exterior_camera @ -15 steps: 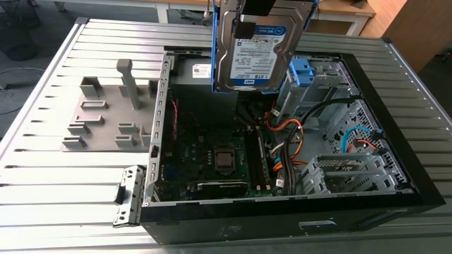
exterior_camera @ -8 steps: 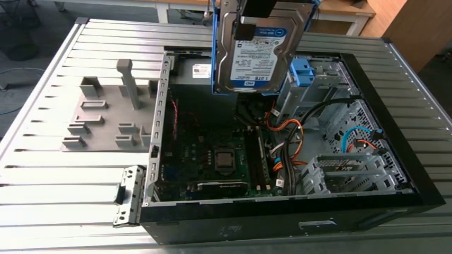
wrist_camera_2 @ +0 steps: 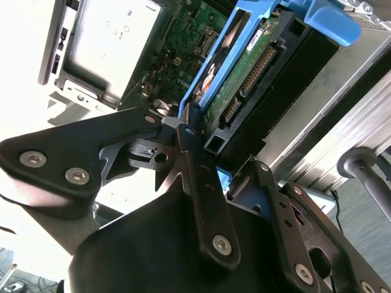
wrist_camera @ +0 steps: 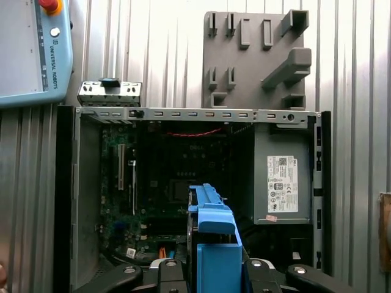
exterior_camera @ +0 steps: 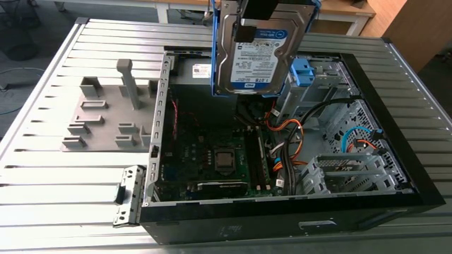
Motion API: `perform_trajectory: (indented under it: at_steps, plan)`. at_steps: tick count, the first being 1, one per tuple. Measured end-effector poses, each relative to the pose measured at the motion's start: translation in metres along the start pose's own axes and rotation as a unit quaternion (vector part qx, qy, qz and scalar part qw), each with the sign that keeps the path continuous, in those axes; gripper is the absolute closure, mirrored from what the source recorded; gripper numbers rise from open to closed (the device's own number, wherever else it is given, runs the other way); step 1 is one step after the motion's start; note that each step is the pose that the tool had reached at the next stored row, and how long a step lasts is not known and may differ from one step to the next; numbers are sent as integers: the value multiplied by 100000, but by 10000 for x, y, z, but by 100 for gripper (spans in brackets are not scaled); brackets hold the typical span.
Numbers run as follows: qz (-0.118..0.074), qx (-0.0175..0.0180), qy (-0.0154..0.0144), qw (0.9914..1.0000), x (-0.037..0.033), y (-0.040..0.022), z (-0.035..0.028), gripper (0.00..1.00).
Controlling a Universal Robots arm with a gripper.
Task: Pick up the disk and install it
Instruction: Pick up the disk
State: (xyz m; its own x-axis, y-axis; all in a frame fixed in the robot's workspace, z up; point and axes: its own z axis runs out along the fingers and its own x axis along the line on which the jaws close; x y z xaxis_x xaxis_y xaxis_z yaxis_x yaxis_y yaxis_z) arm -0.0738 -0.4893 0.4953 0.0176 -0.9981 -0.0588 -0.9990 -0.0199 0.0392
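Here's the disk (exterior_camera: 258,53), a flat silver metal hard drive in a blue plastic frame, hanging upright at the top centre of the exterior view, over the open black computer case (exterior_camera: 282,225). In the second wrist view, the black claw (wrist_camera_2: 219,145) is clamped narrow across its flat faces. The case rests on the ribbed metal surface (exterior_camera: 42,180), with a grey plastic fixture plate (exterior_camera: 99,124) at its left.

Exterior view angled down on computer case (exterior_camera: 282,225), both wrist views close behind gripper (wrist_camera_2: 211,143), looking into case

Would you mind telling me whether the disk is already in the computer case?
Not yet: the gripper holds the disk on edge above the open case.
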Motion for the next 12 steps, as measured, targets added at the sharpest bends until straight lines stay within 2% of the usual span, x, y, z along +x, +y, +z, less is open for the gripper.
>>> perform_trajectory:
  at_steps: [12]
  plan:
    - [-3,2,-3,100000,68,1,-3,64]
